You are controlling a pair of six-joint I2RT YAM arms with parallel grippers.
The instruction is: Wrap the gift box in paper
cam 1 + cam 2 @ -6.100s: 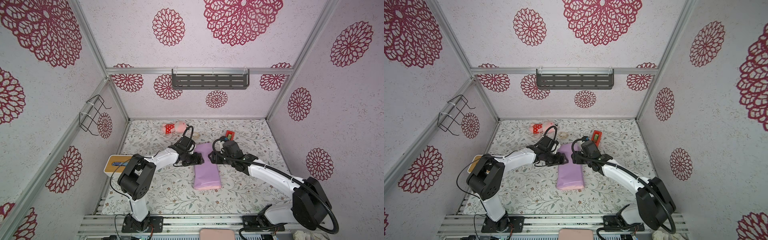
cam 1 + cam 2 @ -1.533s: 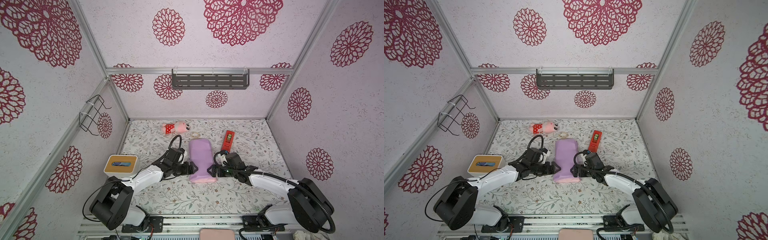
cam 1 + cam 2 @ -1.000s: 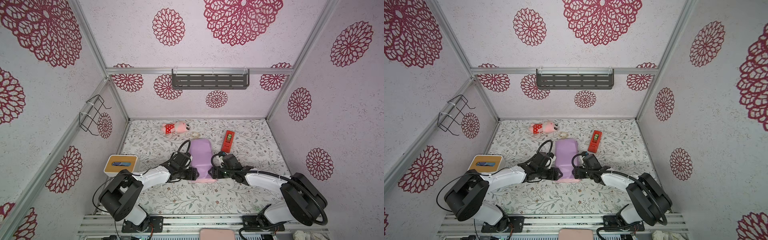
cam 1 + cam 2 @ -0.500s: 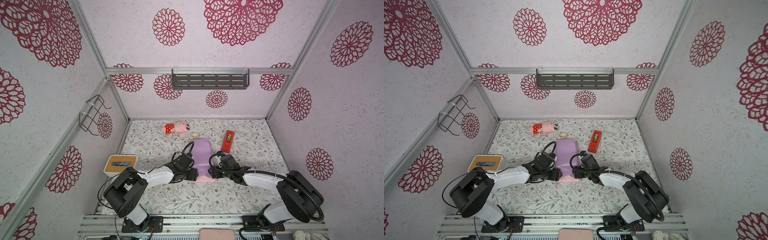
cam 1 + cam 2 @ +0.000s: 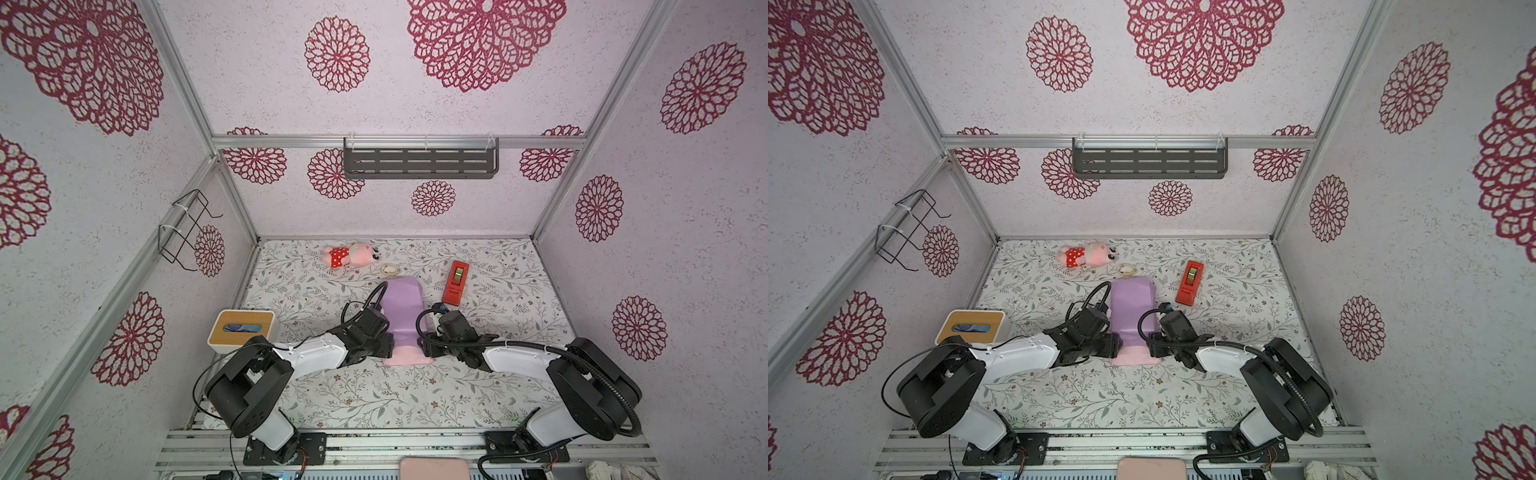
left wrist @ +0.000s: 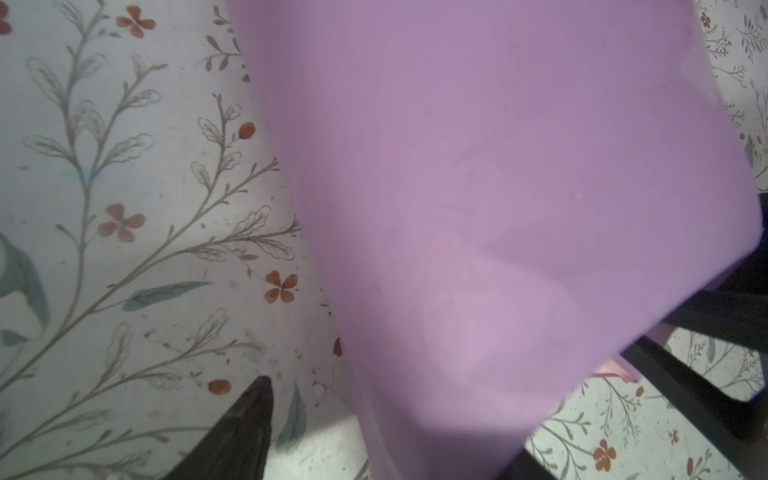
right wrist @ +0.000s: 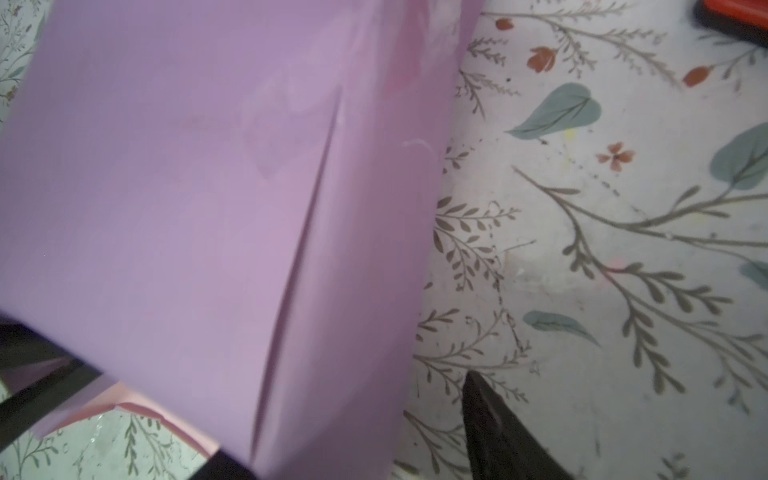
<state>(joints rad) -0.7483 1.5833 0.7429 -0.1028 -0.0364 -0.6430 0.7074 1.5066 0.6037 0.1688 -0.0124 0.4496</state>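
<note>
The paper (image 5: 402,305) lies lilac side out as a long parcel on the floral table, seen in both top views (image 5: 1132,303). Its near end (image 5: 407,356) shows pale pink. The gift box is hidden inside the paper. My left gripper (image 5: 384,347) sits at the near left side of the parcel and my right gripper (image 5: 428,349) at the near right side. In the left wrist view the left gripper (image 6: 386,428) is open, with one fingertip (image 6: 253,399) on the table and the paper covering the other. The right gripper (image 7: 349,419) is open too, straddling the paper's edge.
A red tape dispenser (image 5: 455,282) lies just right of the parcel's far end. At the back are a pink plush toy (image 5: 351,254) and a small ring (image 5: 390,270). A tissue box (image 5: 242,330) stands at the left. A pink pad (image 5: 434,468) sits at the front rail.
Over the last six seconds both grippers have slid along the parcel's sides to its near end, and their jaws have narrowed somewhat. The parcel has shifted slightly toward the back.
</note>
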